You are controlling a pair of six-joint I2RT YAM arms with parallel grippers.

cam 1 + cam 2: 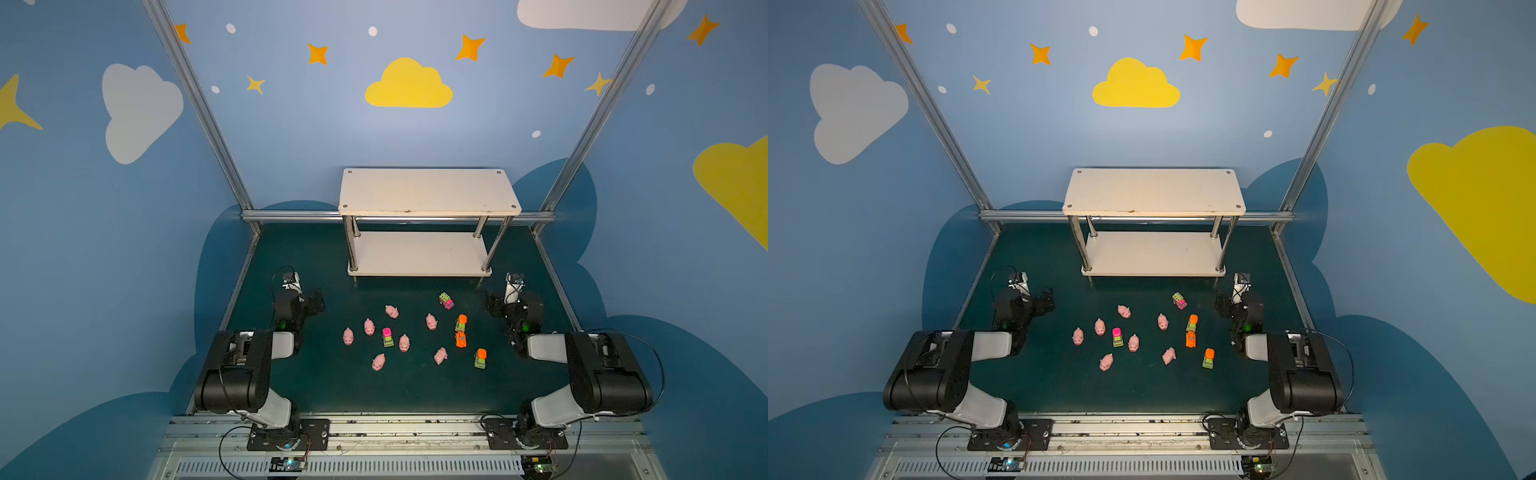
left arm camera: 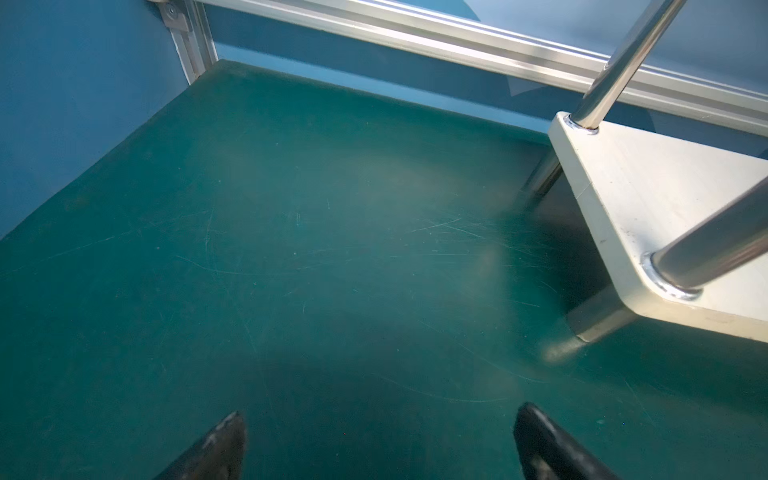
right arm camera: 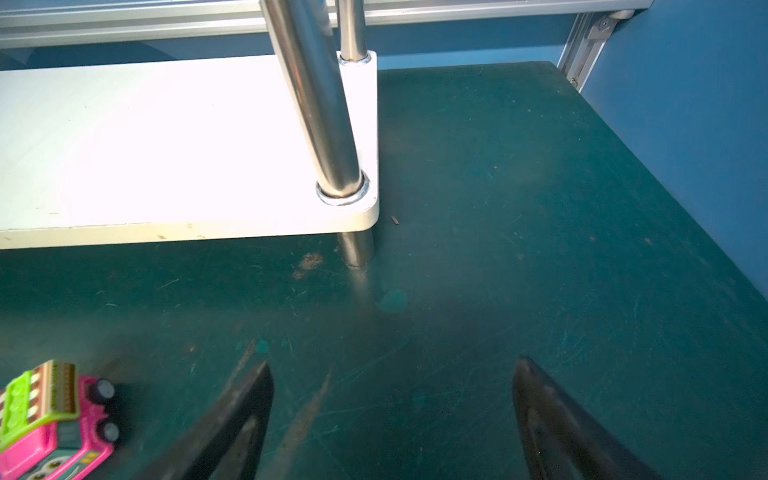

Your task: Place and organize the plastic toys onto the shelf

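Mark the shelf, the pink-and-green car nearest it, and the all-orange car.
shelf (image 1: 428, 191), in a top view, middle of its upper board.
pink-and-green car (image 3: 37, 440), right wrist view, pink side of its body.
all-orange car (image 1: 460, 340), in a top view, middle of its body.

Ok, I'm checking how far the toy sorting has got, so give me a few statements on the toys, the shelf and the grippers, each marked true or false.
1. Seven pink pigs lie on the green mat. True.
2. Both boards of the shelf are bare of toys. True.
3. The left gripper holds a pig. False: its jaws stand open over bare mat and hold nothing.
4. The green and pink truck stands on the shelf's lower board. False: it stands on the mat in front of the shelf, near the right gripper.
5. The right gripper is open and empty. True.
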